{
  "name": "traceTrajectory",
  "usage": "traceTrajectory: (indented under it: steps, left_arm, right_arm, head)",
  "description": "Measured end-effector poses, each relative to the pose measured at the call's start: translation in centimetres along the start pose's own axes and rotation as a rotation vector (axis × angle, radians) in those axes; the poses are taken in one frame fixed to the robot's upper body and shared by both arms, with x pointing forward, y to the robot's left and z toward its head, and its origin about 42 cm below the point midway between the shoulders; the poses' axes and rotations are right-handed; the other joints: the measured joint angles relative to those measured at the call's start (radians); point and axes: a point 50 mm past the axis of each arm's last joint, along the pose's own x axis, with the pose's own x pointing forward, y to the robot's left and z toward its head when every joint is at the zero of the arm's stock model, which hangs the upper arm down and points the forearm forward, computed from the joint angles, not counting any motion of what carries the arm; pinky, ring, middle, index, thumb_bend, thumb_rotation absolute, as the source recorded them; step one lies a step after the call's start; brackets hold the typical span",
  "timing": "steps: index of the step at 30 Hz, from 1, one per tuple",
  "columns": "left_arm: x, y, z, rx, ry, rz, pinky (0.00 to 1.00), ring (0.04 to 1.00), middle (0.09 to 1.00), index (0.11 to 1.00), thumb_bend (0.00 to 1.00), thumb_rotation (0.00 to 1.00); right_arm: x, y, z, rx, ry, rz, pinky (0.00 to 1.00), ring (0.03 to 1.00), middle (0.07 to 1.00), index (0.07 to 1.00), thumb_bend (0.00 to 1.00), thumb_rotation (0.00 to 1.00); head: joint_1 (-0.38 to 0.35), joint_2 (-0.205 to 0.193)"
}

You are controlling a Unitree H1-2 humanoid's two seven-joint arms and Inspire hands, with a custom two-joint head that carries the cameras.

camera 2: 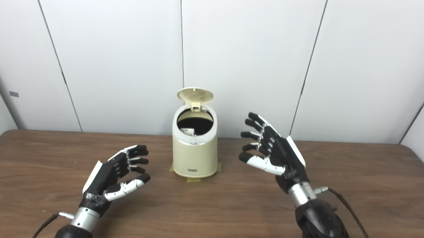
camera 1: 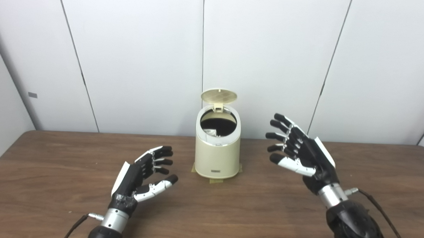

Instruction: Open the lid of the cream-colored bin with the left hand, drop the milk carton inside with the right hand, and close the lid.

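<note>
table: dark wood-grain table (camera 1: 230,211), rounded far corners
bin: cream bin (camera 1: 217,158) standing upright near the back edge, about the middle
tape: little tan tape bits (camera 1: 215,181) on the tabletop at the bin's base

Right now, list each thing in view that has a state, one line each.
Bin: upright on the table, taped at its base.
Lid: open, tipped up at the back.
Carton: pale object inside the bin, partly visible.
Left robot hand: open, empty.
Right robot hand: open, empty, raised.
</note>
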Motion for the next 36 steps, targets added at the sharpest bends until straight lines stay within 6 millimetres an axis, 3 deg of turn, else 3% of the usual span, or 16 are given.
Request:
traceTrajectory:
  steps: [4,7,11,16,23,29,36]
  left_arm:
    - [1.2,0.8,1.0,0.063,0.003,-0.016,0.73,0.855,0.894,0.906,0.88,0.28]
    - [4.3,1.6,4.0,0.102,-0.060,-0.018,0.79,0.914,0.932,0.947,0.95,0.33]
    - [8.9,3.1,9.0,0.221,-0.155,-0.042,0.97,0.993,0.988,0.966,1.00,0.34]
    - [12.5,3.6,13.4,0.316,-0.236,-0.055,0.95,0.975,0.965,0.938,1.00,0.35]
    - [14.4,3.7,14.4,0.441,-0.201,-0.156,0.95,0.990,0.994,0.949,1.00,0.37]
    - [16.5,3.4,15.8,0.559,-0.204,-0.227,0.85,0.942,0.953,0.940,1.00,0.41]
    - [17.6,2.0,16.5,0.668,-0.240,-0.303,0.94,0.996,0.940,0.901,0.99,0.43]
  right_arm:
    - [-0.4,0.3,-0.7,-0.005,-0.017,-0.035,0.68,0.817,0.877,0.883,0.76,0.41]
    - [-0.6,0.8,-1.7,-0.025,-0.009,-0.049,0.70,0.806,0.873,0.882,0.78,0.44]
    - [-0.7,1.7,-2.8,-0.015,-0.003,-0.063,0.71,0.787,0.868,0.875,0.77,0.43]
    - [-1.4,1.6,-3.6,-0.008,-0.008,-0.112,0.71,0.771,0.845,0.868,0.76,0.42]
    - [-2.4,2.2,-5.1,0.016,0.028,-0.142,0.69,0.770,0.850,0.876,0.74,0.40]
    - [-2.3,2.6,-5.0,0.021,0.021,-0.143,0.68,0.767,0.847,0.868,0.74,0.42]
    - [-2.2,2.7,-5.0,0.002,0.022,-0.161,0.66,0.749,0.834,0.853,0.77,0.44]
  head:
    - [0.002,-0.011]
    - [0.006,-0.014]
    - [0.006,-0.012]
    - [0.011,-0.014]
    - [0.014,-0.017]
    - [0.008,-0.018]
    - [-0.008,-0.021]
